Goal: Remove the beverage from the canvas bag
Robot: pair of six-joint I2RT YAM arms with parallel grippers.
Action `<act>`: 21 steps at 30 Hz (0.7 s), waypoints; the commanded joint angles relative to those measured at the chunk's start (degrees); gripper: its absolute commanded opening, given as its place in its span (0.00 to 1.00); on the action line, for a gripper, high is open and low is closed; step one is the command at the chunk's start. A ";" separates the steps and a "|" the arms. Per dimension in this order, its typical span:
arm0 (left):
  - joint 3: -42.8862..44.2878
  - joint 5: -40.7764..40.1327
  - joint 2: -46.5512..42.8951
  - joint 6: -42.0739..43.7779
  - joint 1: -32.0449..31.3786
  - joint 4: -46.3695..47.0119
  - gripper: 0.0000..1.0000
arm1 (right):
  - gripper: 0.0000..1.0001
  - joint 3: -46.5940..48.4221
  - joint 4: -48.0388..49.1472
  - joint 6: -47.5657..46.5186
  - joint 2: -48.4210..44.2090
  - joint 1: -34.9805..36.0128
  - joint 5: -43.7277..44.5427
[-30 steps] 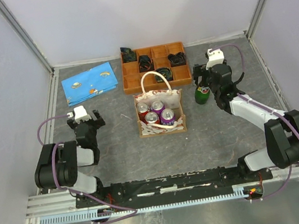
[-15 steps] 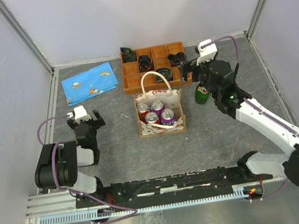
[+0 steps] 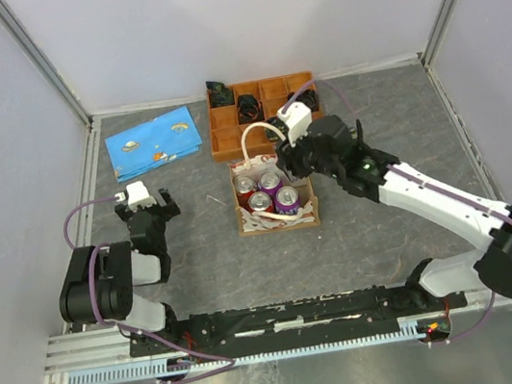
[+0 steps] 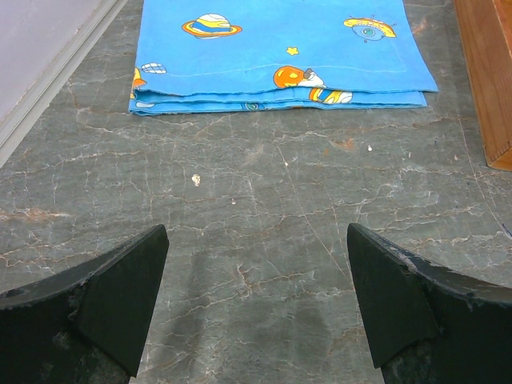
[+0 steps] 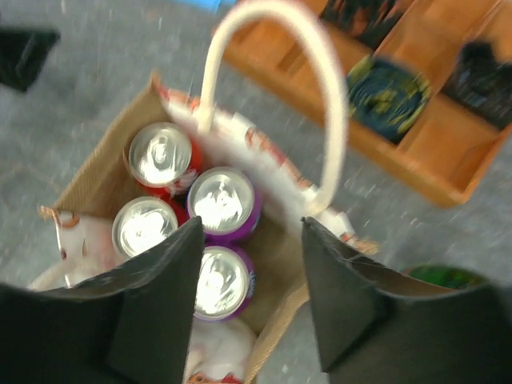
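The canvas bag (image 3: 280,217) stands in the middle of the table (image 3: 379,104), just in front of the orange tray (image 3: 228,140). We count four beverage cans (image 5: 218,200) upright inside it, two red and two purple. Our right gripper (image 5: 251,240) hovers over the bag's far edge beside one looped handle (image 5: 334,104), jaws apart and gripping nothing. Our left gripper (image 4: 256,296) sits low at the left, spread wide and empty, facing a blue cloth (image 4: 280,48).

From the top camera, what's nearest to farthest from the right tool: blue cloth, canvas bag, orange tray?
1. canvas bag, right under the right tool.
2. orange tray, just behind.
3. blue cloth, far left.
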 commanded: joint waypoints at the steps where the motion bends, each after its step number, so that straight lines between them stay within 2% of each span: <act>1: 1.25 -0.55 0.15 0.24 0.11 2.25 0.99 | 0.58 2.66 -8.19 0.40 3.63 1.66 -1.57; 5: 1.25 -0.57 0.23 0.21 0.11 2.27 0.99 | 0.65 0.65 -8.98 2.10 4.61 2.67 -2.05; 14: 1.25 -0.56 0.18 0.26 0.12 2.24 0.99 | 0.99 -0.23 -12.32 2.99 6.92 3.71 -3.51; 21: 1.25 -0.53 0.21 0.21 0.11 2.22 0.99 | 0.99 -0.21 -15.10 2.93 8.94 3.86 -3.91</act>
